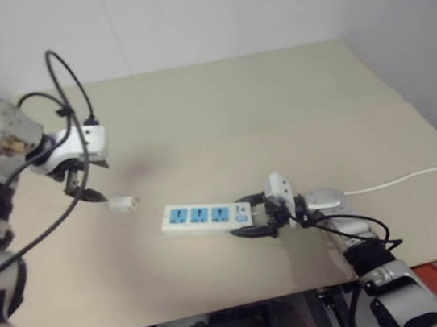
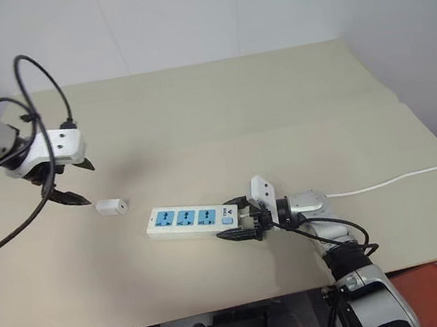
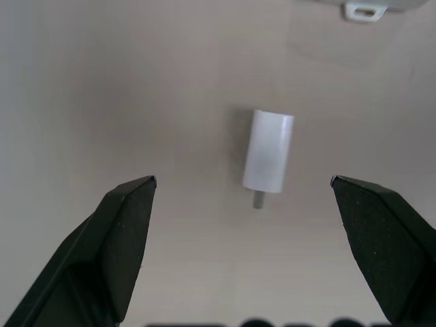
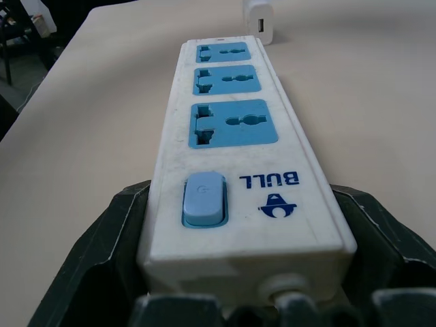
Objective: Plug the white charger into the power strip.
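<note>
On the tan table (image 1: 220, 114) the charger (image 1: 123, 204) lies on its side, a small white block with a metal prong, just off the strip's (image 1: 205, 217) far end. The left gripper (image 1: 81, 179) hangs over it, pointing steeply down, fingers spread wide. The right gripper (image 1: 252, 216) lies nearly level, seemingly clamped on the strip's switch end.

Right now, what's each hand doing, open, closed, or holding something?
Left hand: open, empty, above the white charger.
Right hand: closed on the switch end of the power strip.
</note>
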Tool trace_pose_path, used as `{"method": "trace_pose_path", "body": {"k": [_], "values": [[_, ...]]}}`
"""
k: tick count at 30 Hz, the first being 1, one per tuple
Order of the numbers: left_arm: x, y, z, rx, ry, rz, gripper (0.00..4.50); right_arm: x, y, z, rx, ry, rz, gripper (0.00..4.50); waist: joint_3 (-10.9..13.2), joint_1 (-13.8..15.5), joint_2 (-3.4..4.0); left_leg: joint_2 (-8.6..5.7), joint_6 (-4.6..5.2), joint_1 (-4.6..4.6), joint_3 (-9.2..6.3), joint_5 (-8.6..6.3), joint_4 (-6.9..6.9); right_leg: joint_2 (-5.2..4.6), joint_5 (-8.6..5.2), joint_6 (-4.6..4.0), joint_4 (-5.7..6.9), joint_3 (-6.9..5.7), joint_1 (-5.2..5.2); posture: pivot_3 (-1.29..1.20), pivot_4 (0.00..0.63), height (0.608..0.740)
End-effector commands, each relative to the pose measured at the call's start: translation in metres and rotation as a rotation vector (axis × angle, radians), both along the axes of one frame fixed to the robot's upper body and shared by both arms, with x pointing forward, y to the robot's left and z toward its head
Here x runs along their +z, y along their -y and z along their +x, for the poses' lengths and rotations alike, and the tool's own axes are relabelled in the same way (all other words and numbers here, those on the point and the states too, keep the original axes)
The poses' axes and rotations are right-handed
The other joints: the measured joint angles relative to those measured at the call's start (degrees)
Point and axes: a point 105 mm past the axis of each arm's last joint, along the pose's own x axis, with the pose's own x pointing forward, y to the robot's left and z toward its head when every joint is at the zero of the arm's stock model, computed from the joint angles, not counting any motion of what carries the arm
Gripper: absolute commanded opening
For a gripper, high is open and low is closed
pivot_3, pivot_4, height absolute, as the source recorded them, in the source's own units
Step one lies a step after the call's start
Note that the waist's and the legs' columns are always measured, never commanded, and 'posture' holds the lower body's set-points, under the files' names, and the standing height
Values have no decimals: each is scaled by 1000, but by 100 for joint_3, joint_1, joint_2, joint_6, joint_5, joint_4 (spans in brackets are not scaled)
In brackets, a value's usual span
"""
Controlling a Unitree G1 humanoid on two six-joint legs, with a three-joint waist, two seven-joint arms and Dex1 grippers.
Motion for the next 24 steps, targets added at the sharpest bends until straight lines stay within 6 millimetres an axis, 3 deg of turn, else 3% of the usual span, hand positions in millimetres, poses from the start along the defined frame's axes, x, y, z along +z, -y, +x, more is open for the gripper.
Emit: {"method": "trace_pose_path", "body": {"k": [1,9,24], "values": [[1,-2,7,11,-28,92,4500,3,-2,0,-22,-6,29,3431,0,-12,-1,0,2,0,0,-1,0,0,0,0,0,0,-2,0,150,740],[-11,17,15,-56,-90,177,4500,3,-1,-3,-45,-7,31,3431,1,-1,-3,-1,4,-11,-5,-2,7,0,0,0,3,0,-5,0,150,740],[-48,15,7,-127,-185,247,4500,1,-1,-3,-74,-8,35,3431,1,-5,-4,-2,4,-17,-11,-2,13,0,1,2,12,-1,-6,0,150,740]]}}
